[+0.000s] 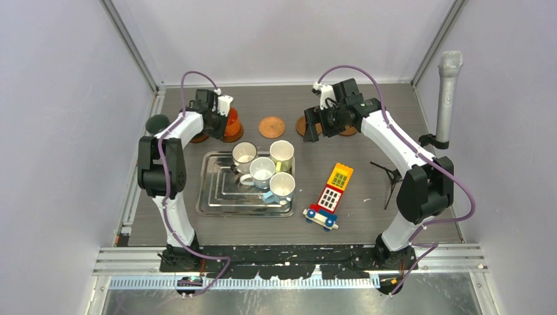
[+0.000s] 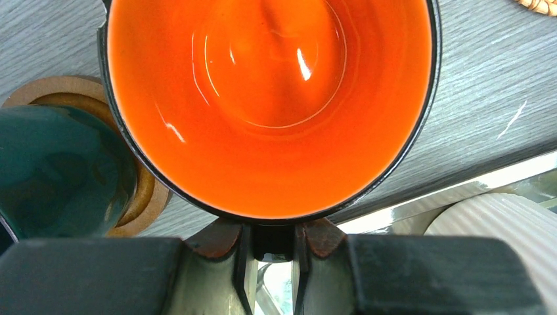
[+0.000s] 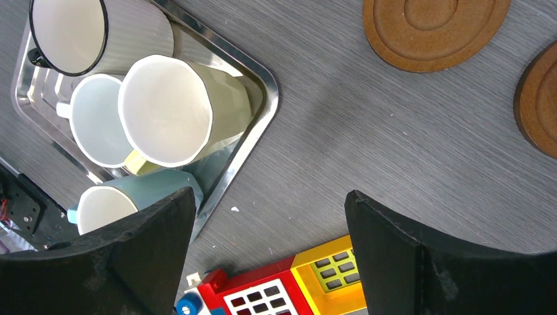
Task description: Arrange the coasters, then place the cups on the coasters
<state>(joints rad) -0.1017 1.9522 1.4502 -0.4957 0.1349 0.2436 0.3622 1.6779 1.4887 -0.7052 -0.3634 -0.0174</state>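
Observation:
My left gripper (image 1: 221, 118) is opening at the rim of the orange cup (image 2: 269, 98), which fills the left wrist view. That cup (image 1: 232, 120) stands over a coaster (image 1: 231, 137) at the back left. Beside it a dark teal cup (image 2: 56, 170) sits on another coaster (image 2: 148, 197). My right gripper (image 3: 269, 197) hangs open above bare table, holding nothing. Two empty coasters (image 3: 433, 26) (image 3: 542, 108) lie beyond it, and one more coaster (image 1: 271, 126) lies between the arms. Several cups stand in the metal tray (image 1: 213, 193): white (image 1: 244, 153), pale yellow (image 1: 282, 152), light (image 1: 262, 172), pale blue (image 1: 282, 186).
A red-and-yellow toy block vehicle (image 1: 330, 197) lies right of the tray, just below my right gripper. A small black stand (image 1: 391, 174) and an upright grey microphone (image 1: 448, 92) are at the right. A dark green round shape (image 1: 157, 123) sits at the left table edge.

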